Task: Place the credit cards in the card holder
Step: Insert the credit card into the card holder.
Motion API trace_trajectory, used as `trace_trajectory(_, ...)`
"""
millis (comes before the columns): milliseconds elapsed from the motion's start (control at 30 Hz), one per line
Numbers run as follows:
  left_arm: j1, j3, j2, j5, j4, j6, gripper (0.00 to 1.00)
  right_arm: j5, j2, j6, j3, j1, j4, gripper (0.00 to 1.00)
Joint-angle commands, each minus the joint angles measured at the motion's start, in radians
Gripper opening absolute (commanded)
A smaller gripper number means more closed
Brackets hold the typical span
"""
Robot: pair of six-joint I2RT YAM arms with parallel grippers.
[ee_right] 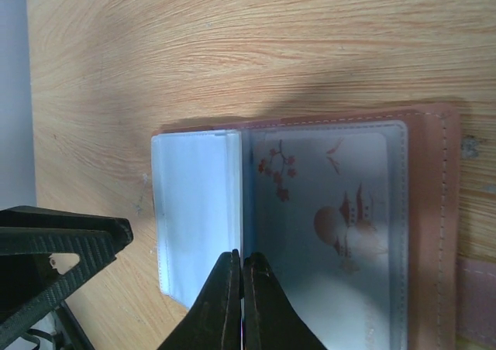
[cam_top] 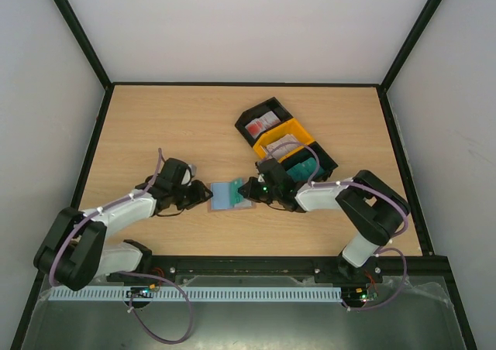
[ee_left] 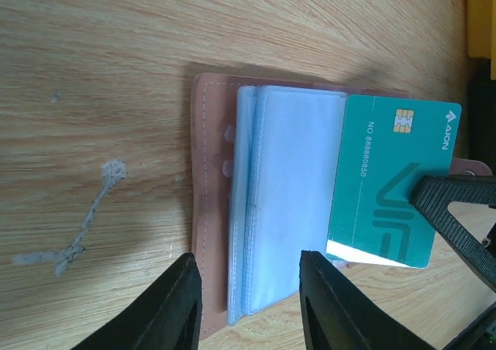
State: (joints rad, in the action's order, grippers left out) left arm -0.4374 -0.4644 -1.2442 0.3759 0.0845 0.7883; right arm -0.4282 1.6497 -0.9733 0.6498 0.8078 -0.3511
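1. Card holder (cam_top: 230, 195): open flat on the worktop (cam_top: 155, 125) between the two grippers, brown cover down, blue-grey sleeves up; one sleeve already filled with a red-printed card.
2. Left gripper (ee_left: 248, 259): part-way open, jaws astride the sleeve stack near one end; no firm clamp evident.
3. Right gripper (ee_right: 242, 255): closed on a teal card (ee_left: 391, 180), overlapping the sleeve edge on its own side, not yet in a slot.
4. Risks: card corner likely to catch on a sleeve lip, then bend or slip in the thin grip; holder likely to slide or fold if pushed without a firm hold; sleeves apt to fan and hide the slot mouth.
5. Edges and room: grippers near each other across the holder, contact possible; trays (cam_top: 287, 141) just behind the right arm; open worktop left and rear.
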Motion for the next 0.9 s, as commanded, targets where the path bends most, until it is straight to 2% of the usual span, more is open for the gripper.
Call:
trace_trajectory(0,0.005,-0.013,-0.032,0.035,-0.032,-0.019,0.35,-0.009,0.021,-0.026,-0.003,0.007,-0.056,0.02)
trace_trajectory(433,0.004,0.004,-0.091,0.035,-0.043,-0.019,0.31,-0.03,0.072,-0.093,-0.058,0.008,-0.141,0.02)
trace_trajectory(667,0.003,0.011,-0.115,0.038,-0.054,-0.015,0.27,-0.117,0.12,-0.099,-0.073,0.008,-0.224,0.02)
trace_trajectory(867,0.003,0.016,-0.13,0.04,-0.057,-0.018,0.25,-0.098,0.148,-0.132,-0.08,0.01,-0.291,0.02)
